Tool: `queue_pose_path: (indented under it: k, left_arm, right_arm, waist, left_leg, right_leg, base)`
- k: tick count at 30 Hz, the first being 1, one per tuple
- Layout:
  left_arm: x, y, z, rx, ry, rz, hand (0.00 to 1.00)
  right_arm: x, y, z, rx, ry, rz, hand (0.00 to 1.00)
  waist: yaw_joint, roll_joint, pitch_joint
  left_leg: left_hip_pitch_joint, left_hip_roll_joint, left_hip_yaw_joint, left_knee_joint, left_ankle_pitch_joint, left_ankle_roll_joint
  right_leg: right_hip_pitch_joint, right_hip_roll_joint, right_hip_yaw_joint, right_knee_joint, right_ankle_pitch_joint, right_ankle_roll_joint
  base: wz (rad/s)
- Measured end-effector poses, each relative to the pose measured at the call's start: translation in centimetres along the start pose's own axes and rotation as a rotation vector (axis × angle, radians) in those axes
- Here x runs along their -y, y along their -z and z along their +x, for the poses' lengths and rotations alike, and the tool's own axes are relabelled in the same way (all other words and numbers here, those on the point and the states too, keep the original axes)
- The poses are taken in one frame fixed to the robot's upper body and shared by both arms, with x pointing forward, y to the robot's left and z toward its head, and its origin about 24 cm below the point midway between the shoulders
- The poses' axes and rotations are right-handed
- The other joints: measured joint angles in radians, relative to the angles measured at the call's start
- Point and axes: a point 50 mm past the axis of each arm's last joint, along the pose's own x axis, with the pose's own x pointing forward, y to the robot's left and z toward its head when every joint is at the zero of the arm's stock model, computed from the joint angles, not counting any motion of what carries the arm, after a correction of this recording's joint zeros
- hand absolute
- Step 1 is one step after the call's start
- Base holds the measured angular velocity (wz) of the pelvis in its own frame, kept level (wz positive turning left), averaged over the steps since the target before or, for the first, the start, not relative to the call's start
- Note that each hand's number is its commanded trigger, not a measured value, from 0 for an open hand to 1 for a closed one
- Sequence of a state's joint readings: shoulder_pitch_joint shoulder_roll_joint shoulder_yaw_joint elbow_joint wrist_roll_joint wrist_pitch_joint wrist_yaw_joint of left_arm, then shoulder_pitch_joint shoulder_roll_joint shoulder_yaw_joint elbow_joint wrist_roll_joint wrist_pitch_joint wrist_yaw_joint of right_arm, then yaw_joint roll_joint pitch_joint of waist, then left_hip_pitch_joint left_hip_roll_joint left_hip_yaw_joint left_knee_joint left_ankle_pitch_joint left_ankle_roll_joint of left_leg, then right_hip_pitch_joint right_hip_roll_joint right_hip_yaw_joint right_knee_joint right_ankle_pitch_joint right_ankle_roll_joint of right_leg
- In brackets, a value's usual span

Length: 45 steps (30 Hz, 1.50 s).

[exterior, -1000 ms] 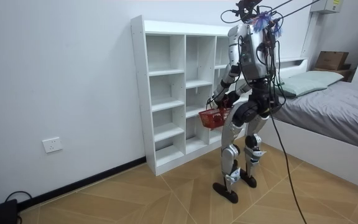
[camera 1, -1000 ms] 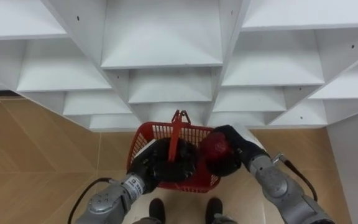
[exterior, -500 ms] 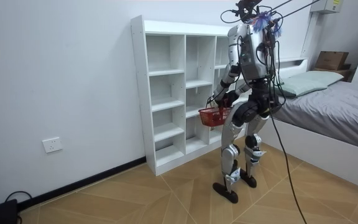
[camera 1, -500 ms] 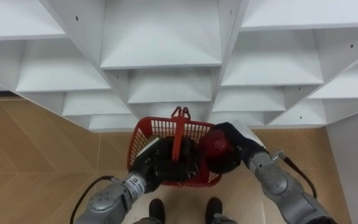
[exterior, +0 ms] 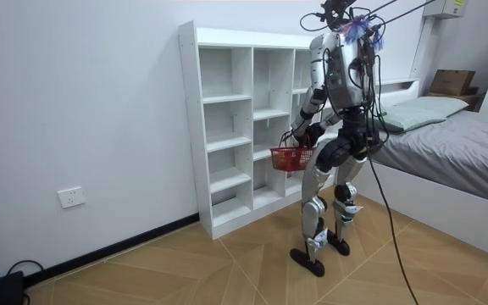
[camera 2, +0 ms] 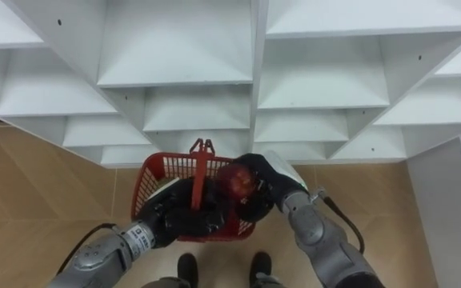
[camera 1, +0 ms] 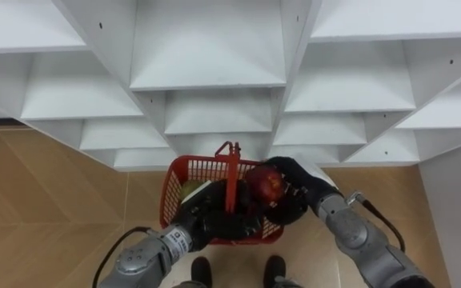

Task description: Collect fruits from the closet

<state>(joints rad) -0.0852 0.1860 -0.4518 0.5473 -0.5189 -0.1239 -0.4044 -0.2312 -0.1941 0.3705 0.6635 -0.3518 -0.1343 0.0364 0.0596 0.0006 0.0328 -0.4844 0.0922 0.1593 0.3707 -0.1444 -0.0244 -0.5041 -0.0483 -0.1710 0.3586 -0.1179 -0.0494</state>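
Over the red basket my right hand now starts to let go of the apple, fingers opening; half a second ago it hung just outside the right rim. My left hand keeps its fingers wrapped round the handle, in front of the white shelves. I judge the drop comes next.

No lettering or number can be read on the white closet or the red basket.
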Motion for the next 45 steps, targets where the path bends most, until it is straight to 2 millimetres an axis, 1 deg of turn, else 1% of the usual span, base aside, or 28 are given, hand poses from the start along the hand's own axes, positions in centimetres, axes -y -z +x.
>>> queue_pose_path:
  k: [8, 24, 27, 29, 33, 36, 39, 42, 44, 45]
  left_arm:
    - [0.0, -0.1, 0.1, 0.0, 0.004, 0.003, 1.0]
    - [0.4, 0.0, 0.3, 0.005, 0.011, -0.008, 1.0]
    - [0.4, 0.0, 0.3, 0.003, 0.011, -0.005, 1.0]
    - [0.3, 0.0, 0.2, -0.001, 0.008, 0.003, 1.0]
    - [0.2, 0.0, 0.1, -0.011, 0.004, 0.031, 1.0]
    - [-0.2, 0.3, -0.1, -0.041, -0.016, 0.096, 1.0]
    - [-0.7, 1.0, -0.7, -0.088, -0.045, 0.153, 1.0]
    - [-1.8, 1.9, -1.5, -0.159, -0.093, 0.216, 1.0]
    - [-3.0, 3.3, -2.6, -0.234, -0.152, 0.248, 1.0]
    - [-3.2, 3.6, -3.0, -0.251, -0.166, 0.256, 1.0]
  right_arm:
    - [-0.1, -0.5, 0.1, 0.03, -0.008, 0.004, 0.0]
    - [-0.1, -0.7, 0.2, 0.038, -0.008, 0.019, 0.0]
    - [-0.2, -0.6, 0.1, 0.037, -0.008, 0.028, 0.0]
    - [-0.3, -0.5, 0.0, 0.032, -0.007, 0.03, 0.0]
    - [-0.4, -0.3, -0.1, 0.031, -0.003, 0.04, 0.0]
    - [-0.6, 0.6, -0.2, 0.007, -0.009, 0.068, 0.0]
    - [-1.1, 1.5, -0.7, -0.025, -0.017, 0.11, 0.0]
    - [-1.6, 2.5, -1.3, -0.06, -0.015, 0.191, 0.0]
    - [-2.3, 4.1, -2.1, -0.122, -0.028, 0.214, 0.0]
    - [-2.5, 4.5, -2.4, -0.134, -0.03, 0.22, 0.0]
  waist:
    - [0.001, 0.001, -0.0004]
    - [0.004, 0.003, -0.0023]
    - [0.004, 0.005, -0.0035]
    - [0.002, 0.01, -0.0067]
    - [0.002, 0.015, -0.0097]
    - [0.004, 0.015, -0.0097]
    - [0.003, 0.015, -0.0095]
    - [-0.003, 0.014, -0.0091]
    - [-0.002, 0.015, -0.0094]
    - [0.0, 0.014, -0.0095]
  left_leg:
    - [-0.001, 0.0, 0.0, 0.0, 0.0, 0.0]
    - [-0.001, 0.001, 0.0, 0.003, 0.0, 0.0]
    - [0.0, 0.001, 0.0, 0.003, 0.0, 0.0]
    - [0.002, 0.002, 0.0, 0.002, 0.0, 0.0]
    - [0.011, 0.001, 0.0, 0.001, 0.0, 0.0]
    - [0.028, 0.0, 0.003, -0.004, 0.0, 0.0]
    - [0.052, -0.001, 0.003, -0.013, 0.0, 0.0]
    - [0.075, -0.004, 0.0, -0.031, 0.005, -0.001]
    - [0.107, -0.005, 0.0, -0.06, 0.012, -0.004]
    - [0.114, -0.005, -0.001, -0.065, 0.014, -0.005]
  right_leg:
    - [0.0, 0.0, -0.001, 0.0, 0.0, 0.0]
    - [0.001, 0.0, -0.005, 0.002, 0.001, -0.001]
    - [0.002, 0.001, -0.006, 0.002, 0.001, -0.001]
    - [0.007, 0.002, -0.006, 0.001, 0.005, -0.001]
    - [0.017, 0.001, -0.007, -0.001, 0.005, 0.0]
    - [0.027, 0.0, -0.002, 0.002, 0.005, 0.0]
    - [0.048, 0.001, 0.003, -0.004, 0.003, 0.002]
    - [0.069, 0.002, 0.0, -0.02, 0.003, 0.002]
    - [0.102, 0.005, -0.007, -0.046, 0.007, 0.002]
    - [0.109, 0.006, -0.008, -0.052, 0.008, 0.002]
  base:
    - [0.0]
    - [0.0]
    - [0.0]
    - [0.0]
    - [0.0]
    - [-0.04]
    - [0.0]
    - [0.0]
    - [0.0]
    - [0.03]
